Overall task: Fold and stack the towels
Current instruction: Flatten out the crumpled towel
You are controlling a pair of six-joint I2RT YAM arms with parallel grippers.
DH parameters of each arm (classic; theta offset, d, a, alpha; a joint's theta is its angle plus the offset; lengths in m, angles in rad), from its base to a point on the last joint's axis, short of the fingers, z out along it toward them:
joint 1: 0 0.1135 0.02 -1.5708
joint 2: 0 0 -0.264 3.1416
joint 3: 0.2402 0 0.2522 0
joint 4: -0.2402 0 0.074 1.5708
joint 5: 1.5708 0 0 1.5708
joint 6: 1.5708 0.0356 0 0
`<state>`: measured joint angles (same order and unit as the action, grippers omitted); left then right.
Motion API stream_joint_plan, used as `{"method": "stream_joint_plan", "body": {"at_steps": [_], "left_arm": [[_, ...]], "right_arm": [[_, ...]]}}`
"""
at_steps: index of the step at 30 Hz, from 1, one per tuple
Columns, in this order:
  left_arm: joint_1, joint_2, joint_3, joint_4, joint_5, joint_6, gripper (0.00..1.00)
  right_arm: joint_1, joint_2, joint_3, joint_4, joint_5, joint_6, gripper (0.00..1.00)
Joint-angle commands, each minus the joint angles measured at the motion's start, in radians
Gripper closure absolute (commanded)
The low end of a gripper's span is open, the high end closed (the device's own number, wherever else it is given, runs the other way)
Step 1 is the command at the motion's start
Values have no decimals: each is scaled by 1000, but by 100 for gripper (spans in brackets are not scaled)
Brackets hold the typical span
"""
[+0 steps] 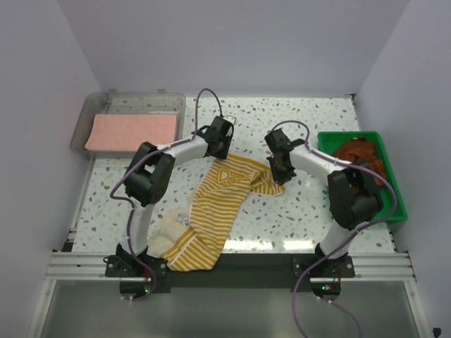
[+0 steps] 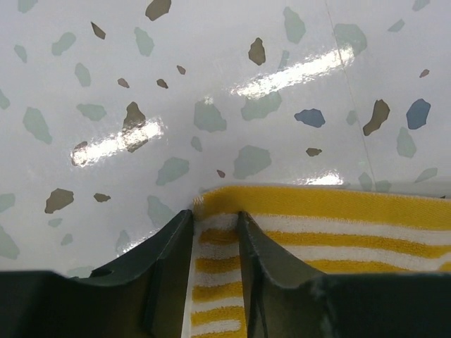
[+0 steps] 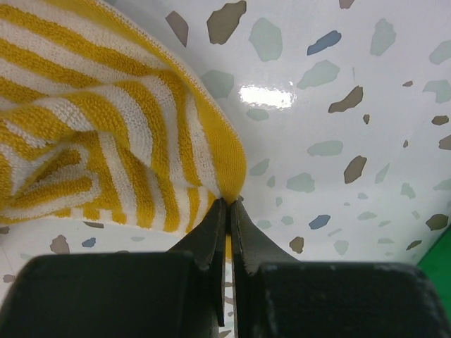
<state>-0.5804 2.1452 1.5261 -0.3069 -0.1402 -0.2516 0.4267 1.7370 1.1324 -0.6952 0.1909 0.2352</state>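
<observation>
Right hand (image 3: 227, 203) pinching terry striped towel (image 3: 106, 120) corner; glossy terrazzo table (image 3: 352, 70).

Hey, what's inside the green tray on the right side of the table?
Crumpled rust-brown towels lie in the green tray. The right arm covers the tray's near part, so how many there are, and anything under them, cannot be seen.

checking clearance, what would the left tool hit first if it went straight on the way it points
The towel: its hem lies between the fingers of the left tool. Beyond that, likely the table; depth is unclear.
</observation>
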Motion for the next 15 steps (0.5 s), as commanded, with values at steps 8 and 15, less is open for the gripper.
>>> {"method": "stream_joint_plan", "body": {"at_steps": [8, 15], "left_arm": [[-35, 90, -57, -83, -9, -58, 100], [33, -53, 101, -156, -85, 3, 100]], "right_arm": [[12, -34, 10, 16, -16, 19, 100], [12, -71, 105, -32, 28, 21, 100]]}}
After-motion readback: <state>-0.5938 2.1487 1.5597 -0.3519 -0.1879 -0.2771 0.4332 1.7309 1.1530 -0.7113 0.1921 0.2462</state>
